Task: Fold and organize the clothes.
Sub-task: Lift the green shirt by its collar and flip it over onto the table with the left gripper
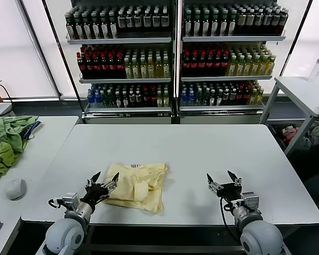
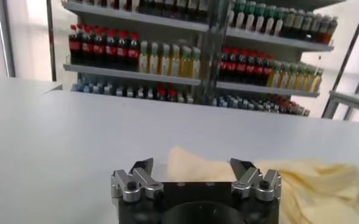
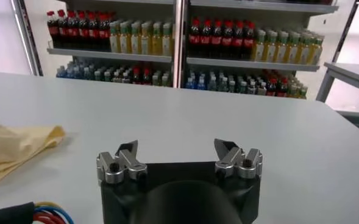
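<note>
The pale yellow T-shirt (image 1: pixel 136 184) lies folded into a rough bundle on the white table (image 1: pixel 202 154), near the front edge left of centre, its small label facing the far side. It also shows in the left wrist view (image 2: pixel 301 182) and in the right wrist view (image 3: pixel 14 149). My left gripper (image 1: pixel 106 179) is open and empty, low at the table's front, its tips right at the shirt's left edge. My right gripper (image 1: pixel 221 178) is open and empty, low at the front, well right of the shirt.
A heap of green and purple garments (image 1: pixel 8 141) and a grey mouse-like object (image 1: pixel 15 189) lie on the side table at left. Shelves of bottles (image 1: pixel 170 53) stand behind. Another table (image 1: pixel 308 93) stands at the right with a basket of cloth (image 1: pixel 316 133) under it.
</note>
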Tool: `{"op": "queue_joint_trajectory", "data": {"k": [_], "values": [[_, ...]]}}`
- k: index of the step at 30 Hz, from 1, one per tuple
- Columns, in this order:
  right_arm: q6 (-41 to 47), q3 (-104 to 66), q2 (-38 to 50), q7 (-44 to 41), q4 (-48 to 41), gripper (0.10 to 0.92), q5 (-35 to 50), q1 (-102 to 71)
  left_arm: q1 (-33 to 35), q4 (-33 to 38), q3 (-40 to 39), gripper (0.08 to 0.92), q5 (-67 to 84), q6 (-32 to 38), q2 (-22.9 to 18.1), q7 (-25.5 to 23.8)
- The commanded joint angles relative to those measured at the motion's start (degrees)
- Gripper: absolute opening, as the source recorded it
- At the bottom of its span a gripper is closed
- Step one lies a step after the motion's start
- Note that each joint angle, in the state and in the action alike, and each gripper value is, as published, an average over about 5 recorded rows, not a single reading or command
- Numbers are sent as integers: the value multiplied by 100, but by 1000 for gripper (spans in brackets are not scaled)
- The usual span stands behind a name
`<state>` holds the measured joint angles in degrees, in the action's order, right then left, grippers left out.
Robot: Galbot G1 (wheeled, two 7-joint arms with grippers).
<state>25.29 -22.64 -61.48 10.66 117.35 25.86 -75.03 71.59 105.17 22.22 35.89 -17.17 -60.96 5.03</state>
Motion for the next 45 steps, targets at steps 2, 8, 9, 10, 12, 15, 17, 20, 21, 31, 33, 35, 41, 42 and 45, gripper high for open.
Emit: {"op": "queue_joint_trajectory", "data": {"k": [2, 8, 9, 10, 12, 15, 17, 20, 21, 31, 33, 35, 41, 42, 45], "values": [[-4, -80, 17, 0, 35, 823, 0, -53, -190, -314, -57, 823, 196, -779, 84, -395], [-2, -84, 18, 5, 61, 823, -1, -79, -199, -259, 77, 821, 718, -1202, 101, -631], [-2, -81, 20, 5, 65, 823, -2, -84, -209, -280, 101, 814, 807, -1229, 103, -625], [-2, -79, 21, 6, 69, 823, -3, -89, -219, -306, 123, 807, 893, -1248, 104, -613], [-2, -75, 23, 6, 80, 823, -4, -99, -241, -365, 165, 768, 1062, -1271, 104, -586], [-2, -69, 25, 6, 93, 823, -5, -109, -245, -394, 225, 685, 1401, -1297, 91, -552], [-2, -65, 27, 7, 98, 823, -6, -112, -224, -343, 275, 633, 1748, -1323, 67, -545], [-2, -65, 25, 7, 110, 823, -6, -112, -176, -231, 350, 546, 2325, -1358, 18, -568], [-2, -67, 24, 8, 115, 823, -5, -112, -165, -211, 370, 512, 2482, -1362, 1, -575], [-1, -125, 63, 10, 158, 823, 11, -151, -180, -179, 840, 226, 3736, -1276, -140, -559], [-3, -128, 65, 10, 161, 823, 19, -150, -182, -124, 1036, 173, 3999, -1255, -145, -509], [-8, -123, 63, 9, 158, 823, 24, -143, -160, -60, 1273, 144, 4239, -1238, -130, -451], [-34, -107, 58, 4, 139, 823, 53, -99, 12, 29, 2353, 132, 4924, -1296, 160, -324], [-38, -106, 59, 4, 137, 823, 64, -88, 41, 21, 2569, 132, 5023, -1322, 255, -308], [-50, -100, 70, 1, 142, 823, 99, -56, 74, -35, 3183, 132, 5275, -1367, 586, -270]]}}
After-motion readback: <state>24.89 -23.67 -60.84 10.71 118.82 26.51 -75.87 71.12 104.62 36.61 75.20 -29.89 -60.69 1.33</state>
